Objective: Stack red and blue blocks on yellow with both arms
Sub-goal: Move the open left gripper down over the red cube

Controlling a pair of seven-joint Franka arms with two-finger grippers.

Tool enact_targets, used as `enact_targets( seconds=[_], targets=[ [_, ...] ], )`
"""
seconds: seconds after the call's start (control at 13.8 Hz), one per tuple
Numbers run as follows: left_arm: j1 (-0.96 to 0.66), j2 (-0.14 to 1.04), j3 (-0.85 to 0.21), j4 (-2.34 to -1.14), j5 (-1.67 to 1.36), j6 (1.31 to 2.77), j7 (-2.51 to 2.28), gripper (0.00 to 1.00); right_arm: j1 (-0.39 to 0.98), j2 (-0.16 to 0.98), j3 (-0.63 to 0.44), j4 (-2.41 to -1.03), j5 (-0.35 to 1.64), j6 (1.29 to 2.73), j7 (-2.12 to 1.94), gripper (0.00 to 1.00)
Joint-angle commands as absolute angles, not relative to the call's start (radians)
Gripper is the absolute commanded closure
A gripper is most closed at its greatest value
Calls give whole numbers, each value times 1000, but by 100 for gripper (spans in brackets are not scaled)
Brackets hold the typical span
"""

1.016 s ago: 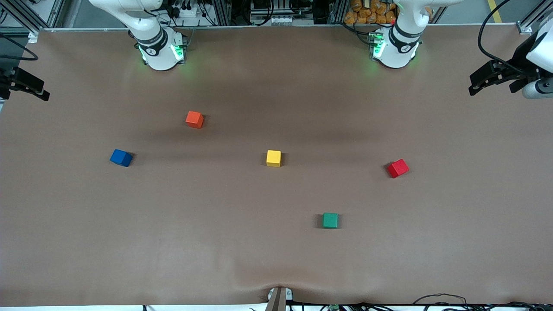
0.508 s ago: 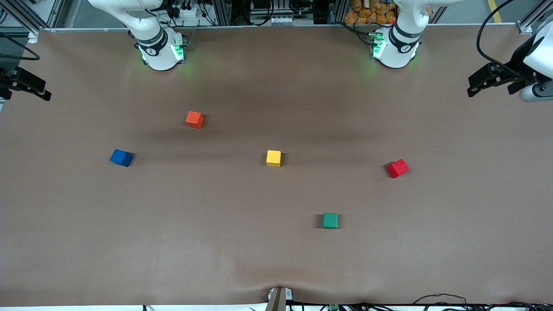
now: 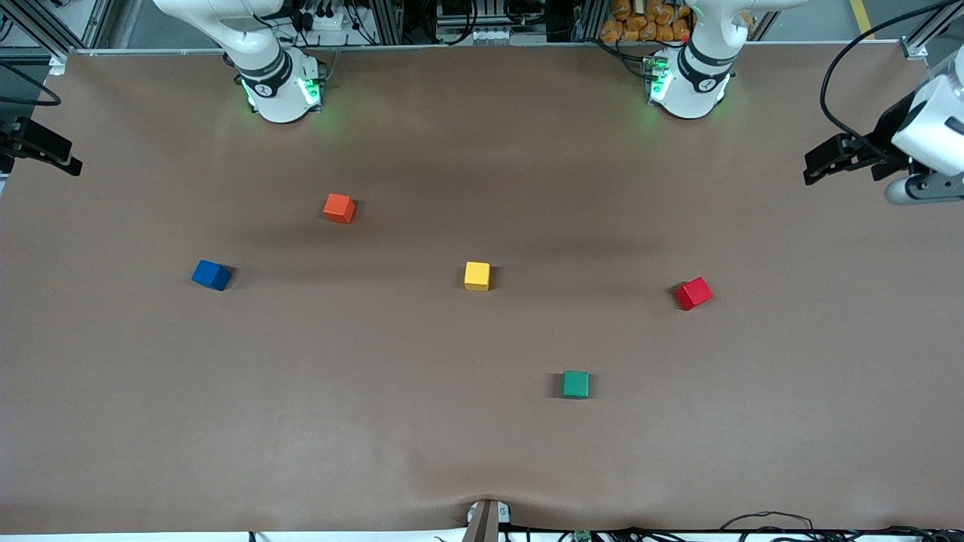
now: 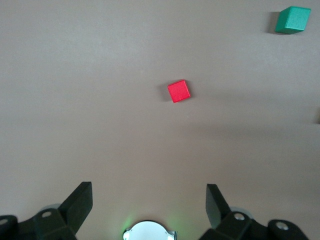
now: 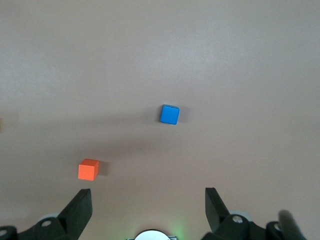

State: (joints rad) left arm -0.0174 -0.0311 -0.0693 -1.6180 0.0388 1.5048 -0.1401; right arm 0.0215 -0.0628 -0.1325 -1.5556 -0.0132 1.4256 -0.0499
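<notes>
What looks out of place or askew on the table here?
Nothing stands out. The red cube, blue cube, yellow cube, orange cube and green cube sit apart, flat on the table.

The yellow block sat mid-tabletop, between the blue block and red block, all seemingly well apart.

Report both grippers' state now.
Left gripper: open, empty, over the table's left-arm end.
Right gripper: open, empty, over the table's right-arm end.
</notes>
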Motion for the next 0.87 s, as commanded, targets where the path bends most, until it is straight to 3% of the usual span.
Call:
enact_targets(
  seconds=[0.0, 0.8],
  targets=[
    [-28, -37, -64, -1669, 52, 1557, -149, 0, 15, -84, -132, -1572, 0, 1430, -54, 0],
    [-37, -35, -84, -1925, 52, 1805, -152, 0, 21, -84, -133, -1572, 0, 1430, -54, 0]
  ],
)
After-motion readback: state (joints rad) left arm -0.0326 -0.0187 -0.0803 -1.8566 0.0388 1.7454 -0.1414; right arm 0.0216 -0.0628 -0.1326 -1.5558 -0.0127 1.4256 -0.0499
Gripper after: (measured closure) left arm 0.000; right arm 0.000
